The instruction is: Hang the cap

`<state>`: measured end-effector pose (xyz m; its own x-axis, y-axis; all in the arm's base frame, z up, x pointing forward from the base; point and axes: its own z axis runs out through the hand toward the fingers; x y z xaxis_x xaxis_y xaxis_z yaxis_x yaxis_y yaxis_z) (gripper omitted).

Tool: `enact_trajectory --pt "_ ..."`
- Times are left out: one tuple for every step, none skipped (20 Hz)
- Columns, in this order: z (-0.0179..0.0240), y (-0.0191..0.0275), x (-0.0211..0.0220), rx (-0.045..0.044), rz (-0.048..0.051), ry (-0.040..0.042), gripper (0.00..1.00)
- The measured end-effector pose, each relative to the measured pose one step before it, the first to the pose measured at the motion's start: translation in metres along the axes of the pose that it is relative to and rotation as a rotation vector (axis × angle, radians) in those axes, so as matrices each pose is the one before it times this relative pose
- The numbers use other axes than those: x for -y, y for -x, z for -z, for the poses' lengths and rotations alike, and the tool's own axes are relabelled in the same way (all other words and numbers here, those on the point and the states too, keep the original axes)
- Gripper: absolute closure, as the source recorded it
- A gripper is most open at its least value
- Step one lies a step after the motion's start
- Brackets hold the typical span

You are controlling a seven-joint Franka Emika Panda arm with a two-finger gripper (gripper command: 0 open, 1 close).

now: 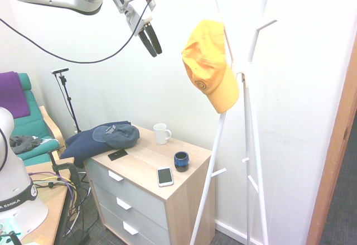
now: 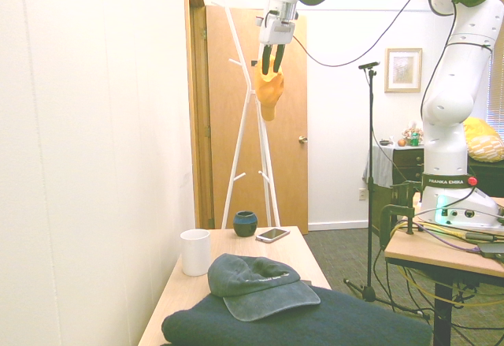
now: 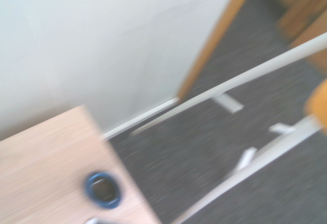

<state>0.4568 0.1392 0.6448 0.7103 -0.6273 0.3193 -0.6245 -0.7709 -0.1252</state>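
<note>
The yellow-orange cap (image 1: 209, 66) hangs high on the white coat rack (image 1: 248, 116), its brim pointing down and its round emblem facing out. My gripper (image 1: 155, 52) is up in the air to the left of the cap, apart from it. Its two dark fingers stand open with nothing between them. In the second exterior view the gripper (image 2: 271, 70) is in front of the cap (image 2: 269, 92) and the rack (image 2: 248, 141). The wrist view shows the rack's legs (image 3: 245, 76) and a blurred orange sliver of the cap (image 3: 319, 104).
Under the gripper stands a wooden dresser (image 1: 145, 164). It carries a white mug (image 1: 162, 133), a dark blue cup (image 1: 181, 161), a phone (image 1: 164, 176) and a navy cap (image 1: 117, 135) on folded dark cloth. A door frame (image 1: 334, 155) lies right of the rack and a green chair (image 1: 30, 128) to the left.
</note>
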Motion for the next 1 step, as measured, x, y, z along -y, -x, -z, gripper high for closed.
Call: enact_trajectory --pt "-0.00090 0.00110 -0.00077 0.06117 -0.00604 -0.01196 0.00"
